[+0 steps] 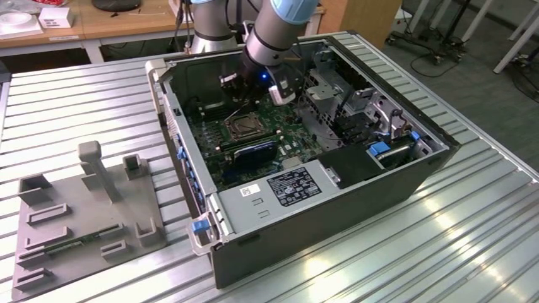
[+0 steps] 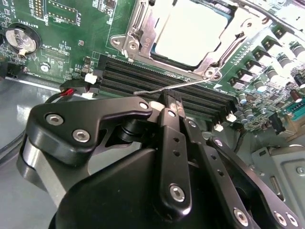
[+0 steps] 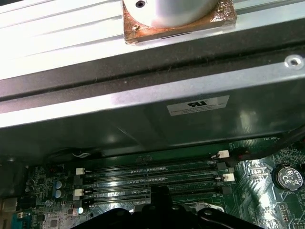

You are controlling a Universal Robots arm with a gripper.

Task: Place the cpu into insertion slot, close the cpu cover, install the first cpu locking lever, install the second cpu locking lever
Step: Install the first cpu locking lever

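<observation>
The open computer case (image 1: 354,189) lies on the ribbed metal table, and my arm reaches down into it. The insertion slot (image 1: 244,128) sits on the green board just below my gripper (image 1: 240,95). In the second wrist view the pale cpu (image 2: 190,28) lies in the slot. The silvery cpu cover (image 2: 136,31) is folded flat around it. A thin wire locking lever (image 2: 190,84) runs across the black memory slots, right at the tips of my gripper (image 2: 170,98). The black fingers (image 2: 174,119) stand together, shut. They do not clamp the lever; at most they touch it.
A grey holder block (image 1: 84,214) stands on the table at the exterior view's left. Long memory slots (image 3: 152,174) and a coin battery (image 2: 22,39) lie near the socket. The case wall (image 3: 143,109) rises close behind. A drive cage with blue tabs (image 1: 379,148) fills the case's right side.
</observation>
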